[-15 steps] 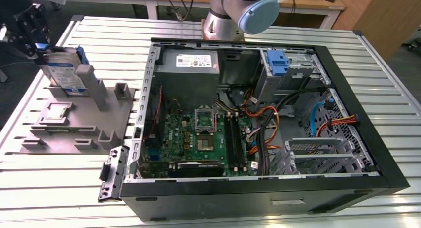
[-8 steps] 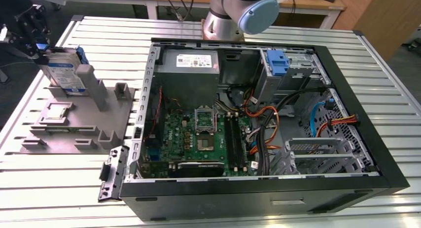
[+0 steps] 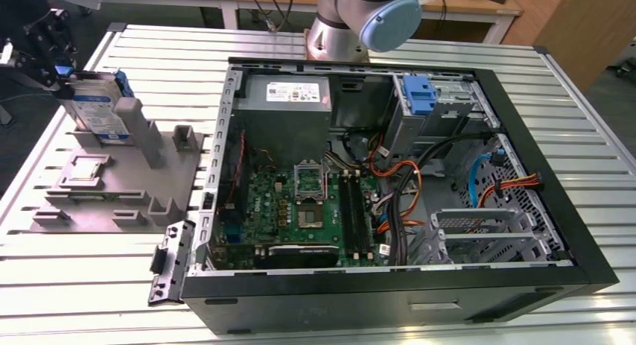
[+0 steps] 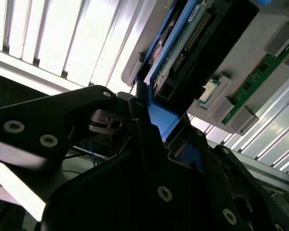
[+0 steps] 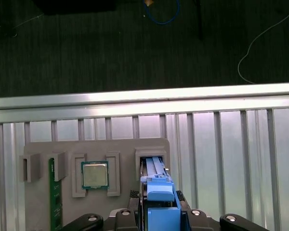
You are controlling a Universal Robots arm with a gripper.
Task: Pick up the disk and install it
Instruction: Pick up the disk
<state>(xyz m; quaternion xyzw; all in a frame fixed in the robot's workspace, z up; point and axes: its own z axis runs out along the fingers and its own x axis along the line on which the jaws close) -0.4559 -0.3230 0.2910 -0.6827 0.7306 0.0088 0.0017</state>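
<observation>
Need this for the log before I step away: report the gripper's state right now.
Gripper: closed, holding the disk by its blue bracket.

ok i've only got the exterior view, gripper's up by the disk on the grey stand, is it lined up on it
observer: yes, in the first wrist view the disk runs edge-on straight out from the middle of the gripper.
operator: is it out of the stand yet
observer: no, its far end sits in the slot of the grey stand.
</observation>
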